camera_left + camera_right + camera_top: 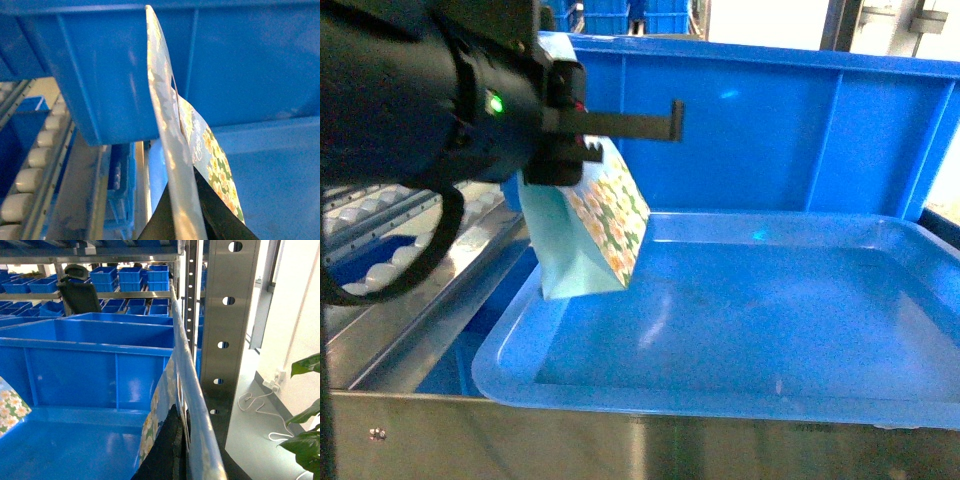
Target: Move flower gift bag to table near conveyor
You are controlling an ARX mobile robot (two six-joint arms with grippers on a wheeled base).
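Slippage is the main worry. On the far left runs the conveyor [380, 215], its white rollers sloping between steel rails. Just right of it, the left gripper [187, 220] has its jaws pinched shut on the top edge of the flower gift bag [605, 220]. The bag hangs clear in the air and tilted, its lower corner over the left rim of the blue tray [495, 360].

The hold is on thin paper near the handle hole, so a quick swing could tear the edge or let the bag slide out. If it drops here, it lands in the tray or falls into the gap beside the rollers. The tall blue bin [770, 130] stands close behind, and its wall could catch the bag or the arm on a turn. The steel ledge [620, 445] in front is another thing to clear.

No worktop shows in any view, so the carry is probably all to come (a long way for a paper grip).

Further right, the right gripper [175, 455] appears to have a flower-printed sheet running up between its jaws. The view is too close and edge-on to tell how they stand or what they hold.

Beyond it are shelved bins [130, 275] on racking and a perforated steel upright [227, 315]. A loose cable [260, 410] lies on the pale floor, with a leafy plant [305, 430] at the far right.
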